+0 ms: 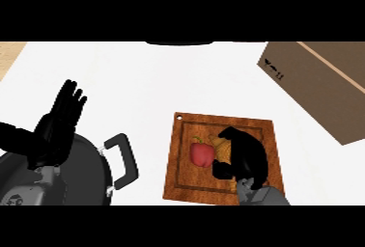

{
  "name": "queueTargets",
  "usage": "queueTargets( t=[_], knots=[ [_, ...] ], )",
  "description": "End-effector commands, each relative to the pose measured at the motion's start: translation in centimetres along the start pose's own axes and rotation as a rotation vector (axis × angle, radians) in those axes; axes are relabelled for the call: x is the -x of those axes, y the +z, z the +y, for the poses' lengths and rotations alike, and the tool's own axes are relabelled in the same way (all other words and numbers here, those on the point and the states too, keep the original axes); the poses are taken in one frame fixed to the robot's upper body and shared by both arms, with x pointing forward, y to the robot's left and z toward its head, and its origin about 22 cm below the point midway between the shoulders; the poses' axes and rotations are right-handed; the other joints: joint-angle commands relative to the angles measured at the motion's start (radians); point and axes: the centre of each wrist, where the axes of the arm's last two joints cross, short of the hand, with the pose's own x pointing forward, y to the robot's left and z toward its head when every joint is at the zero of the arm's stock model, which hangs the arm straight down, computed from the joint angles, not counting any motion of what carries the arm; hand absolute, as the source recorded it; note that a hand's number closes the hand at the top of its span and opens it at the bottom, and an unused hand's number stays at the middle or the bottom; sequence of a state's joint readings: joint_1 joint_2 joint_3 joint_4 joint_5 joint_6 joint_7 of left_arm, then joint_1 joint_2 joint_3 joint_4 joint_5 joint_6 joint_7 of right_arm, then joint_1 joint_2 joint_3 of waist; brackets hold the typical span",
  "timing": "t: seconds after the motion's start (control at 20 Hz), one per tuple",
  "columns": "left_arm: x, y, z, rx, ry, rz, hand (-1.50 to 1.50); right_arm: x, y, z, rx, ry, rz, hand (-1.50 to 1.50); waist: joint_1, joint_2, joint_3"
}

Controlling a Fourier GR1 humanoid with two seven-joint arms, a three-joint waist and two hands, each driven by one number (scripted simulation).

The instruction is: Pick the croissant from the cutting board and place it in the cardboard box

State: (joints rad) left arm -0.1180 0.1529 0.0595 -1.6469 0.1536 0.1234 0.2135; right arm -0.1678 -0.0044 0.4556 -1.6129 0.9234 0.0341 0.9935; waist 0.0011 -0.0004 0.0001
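A wooden cutting board lies at the lower middle of the white counter. On it a golden croissant shows only in part, beside a red bell pepper. My right hand is over the croissant with its fingers curled down round it, hiding most of it. The cardboard box stands at the upper right, beyond the board. My left hand rests open at the left, fingers up.
A dark pan with a black handle sits at the lower left, close to the board's left edge. A dark object shows at the counter's far edge. A wooden strip runs along the upper left corner.
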Motion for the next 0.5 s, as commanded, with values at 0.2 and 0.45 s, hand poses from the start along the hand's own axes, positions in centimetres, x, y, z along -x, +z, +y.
queueTargets(
  t=[0.2,0.45],
  knots=[
    [-0.6,0.1,-0.8,-0.001,-0.003,-0.008,0.00,1.0,-0.5,0.3,0.085,0.068,-0.040,1.50,-0.001,0.000,0.000],
    [-0.3,0.0,1.1,0.018,-0.013,0.004,0.00,-1.1,2.5,0.4,-0.002,0.264,-0.437,1.50,0.014,-0.002,0.000]
  ],
)
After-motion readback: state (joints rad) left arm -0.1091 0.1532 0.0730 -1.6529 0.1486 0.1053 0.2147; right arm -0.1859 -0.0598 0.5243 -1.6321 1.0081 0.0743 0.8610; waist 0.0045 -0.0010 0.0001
